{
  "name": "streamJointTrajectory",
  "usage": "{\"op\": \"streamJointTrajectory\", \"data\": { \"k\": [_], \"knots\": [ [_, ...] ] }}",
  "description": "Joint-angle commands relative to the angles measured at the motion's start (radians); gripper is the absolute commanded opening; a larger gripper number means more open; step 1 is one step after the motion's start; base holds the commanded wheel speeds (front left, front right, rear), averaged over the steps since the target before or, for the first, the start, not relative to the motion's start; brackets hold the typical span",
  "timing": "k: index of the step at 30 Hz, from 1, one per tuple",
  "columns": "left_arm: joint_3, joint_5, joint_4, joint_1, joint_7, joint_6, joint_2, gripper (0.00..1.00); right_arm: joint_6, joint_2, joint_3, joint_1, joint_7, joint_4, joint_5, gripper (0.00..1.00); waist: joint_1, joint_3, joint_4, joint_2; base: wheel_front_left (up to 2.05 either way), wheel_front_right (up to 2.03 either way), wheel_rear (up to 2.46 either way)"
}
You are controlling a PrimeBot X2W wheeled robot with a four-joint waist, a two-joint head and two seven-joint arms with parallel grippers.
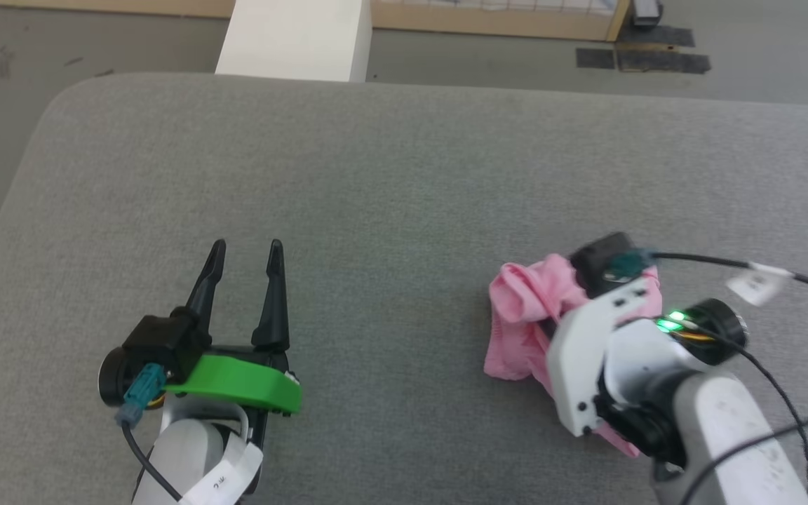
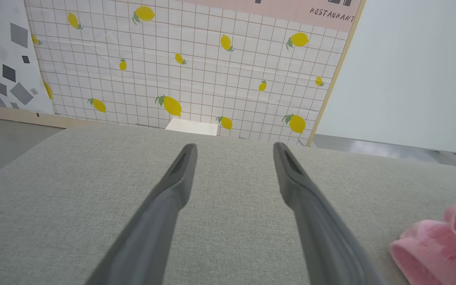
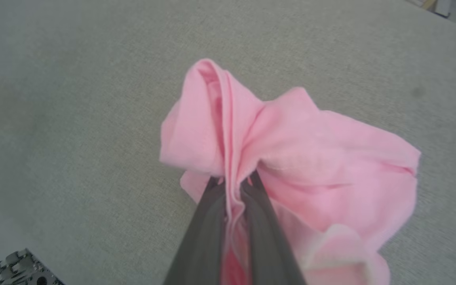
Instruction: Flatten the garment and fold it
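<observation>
The garment (image 1: 524, 308) is a crumpled pink heap on the grey padded surface, right of centre in the head view. My right gripper (image 3: 234, 183) is shut on a fold of the garment (image 3: 291, 154), with the cloth pinched between its two dark fingers. In the head view the right wrist covers the heap's right side and hides the fingers. My left gripper (image 1: 245, 254) rests well to the left, open, with bare surface between its fingers. The left wrist view shows that left gripper (image 2: 234, 149) open and a pink edge of the garment (image 2: 441, 245) at lower right.
The grey padded surface (image 1: 404, 175) has a rounded far-left corner and a far edge near a white block (image 1: 295, 38). A black cable with a white tag (image 1: 755, 280) trails from the right wrist. A lemon-patterned wall panel (image 2: 192, 59) stands behind the surface.
</observation>
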Motion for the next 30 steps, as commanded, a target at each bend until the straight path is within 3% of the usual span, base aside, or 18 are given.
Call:
{"op": "streamJointTrajectory", "data": {
  "k": [1, 5, 6, 7, 8, 14, 20, 25, 30],
  "knots": [
    [-0.004, -0.01, -0.004, -0.023, -0.004, 0.002, -0.003, 1.0, -0.001, 0.0, 0.023, -0.033, 0.01, 0.039, -0.003, 0.0, 0.0, 0.025, 0.024, 0.0, 0.0, 0.0, 0.0],
    [-0.014, -0.015, -0.004, -0.036, -0.004, 0.006, -0.003, 1.0, -0.001, 0.0, 0.063, -0.081, 0.005, 0.136, 0.013, 0.03, 0.0, 0.042, 0.041, 0.0, 0.0, 0.0, 0.0],
    [-0.014, -0.015, -0.004, -0.037, -0.004, 0.007, -0.003, 1.0, -0.001, 0.0, 0.069, -0.089, -0.002, 0.152, 0.017, 0.37, 0.0, 0.044, 0.043, 0.0, 0.0, 0.0, 0.0],
    [-0.015, -0.016, -0.004, -0.038, -0.004, 0.008, -0.003, 1.0, -0.001, 0.0, 0.078, -0.098, -0.009, 0.169, 0.021, 0.94, 0.0, 0.046, 0.045, 0.0, 0.0, 0.0, 0.0],
    [-0.015, -0.017, -0.004, -0.039, -0.004, 0.009, -0.003, 1.0, -0.001, 0.0, 0.084, -0.103, -0.014, 0.179, 0.028, 1.0, 0.0, 0.047, 0.046, 0.0, 0.0, 0.0, 0.0],
    [-0.006, -0.017, -0.002, -0.031, -0.004, 0.013, -0.003, 1.0, -0.001, -0.009, 0.139, -0.105, -0.052, 0.143, 0.091, 1.0, 0.0, 0.035, 0.035, 0.0, 0.0, 0.0, 0.0],
    [0.005, -0.012, -0.002, -0.017, -0.004, 0.011, -0.003, 1.0, -0.001, -0.023, 0.17, -0.065, -0.142, -0.022, 0.228, 1.0, 0.0, 0.004, 0.0, 0.0, 0.0, 0.0, 0.0],
    [0.012, -0.009, -0.002, -0.004, -0.004, 0.007, -0.003, 1.0, -0.001, -0.037, 0.082, -0.005, -0.293, -0.143, 0.236, 1.0, 0.0, -0.025, -0.032, 0.0, 0.0, 0.0, 0.0],
    [0.015, -0.008, -0.001, 0.009, -0.004, 0.005, -0.003, 1.0, -0.001, -0.025, -0.053, 0.073, -0.475, -0.17, 0.19, 1.0, 0.0, -0.053, -0.057, 0.0, 0.0, 0.0, 0.0]
  ]
}}
